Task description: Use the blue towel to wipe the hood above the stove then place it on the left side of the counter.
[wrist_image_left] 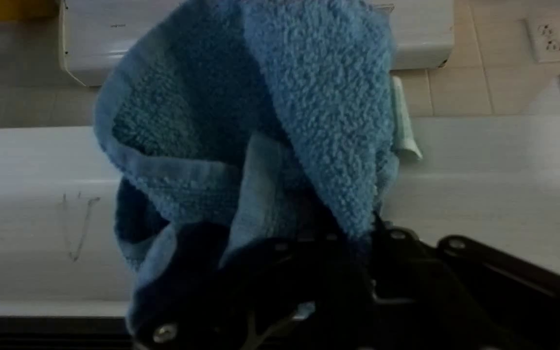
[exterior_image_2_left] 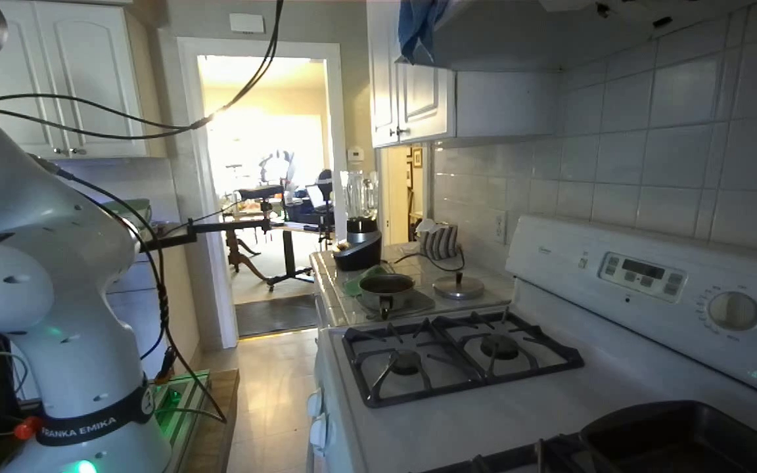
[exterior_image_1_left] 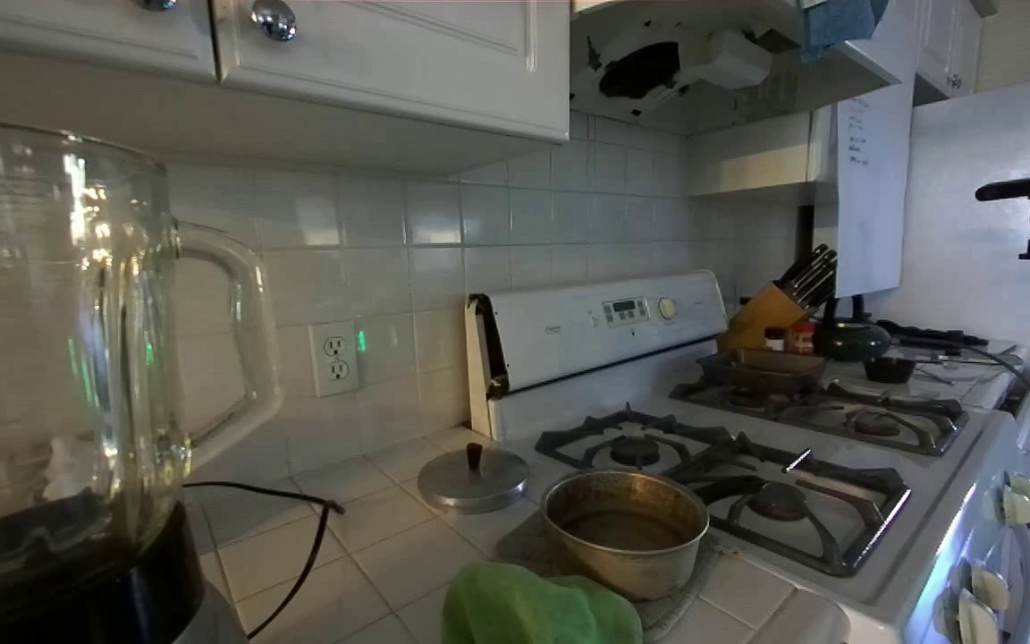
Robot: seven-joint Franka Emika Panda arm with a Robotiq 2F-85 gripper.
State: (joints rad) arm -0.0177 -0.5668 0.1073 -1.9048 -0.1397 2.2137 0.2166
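One towel: blue, bunched, across the upper middle of the wrist view.
Gripper: lower middle there, pinching the towel.
Hood: top right of an exterior view, towel overlapping its edge; contact unclear.
Stove: lower right of an exterior view.
Counter: bottom middle, bearing pot and lid.

Hood above stove (lid beside, on counter).

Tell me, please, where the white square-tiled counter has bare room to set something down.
On the counter, a free patch lies between the thin black cord, the round metal lid and the bright green rounded object. Around the small steel pot it is crowded: lid, green object and white gas stove stand close.
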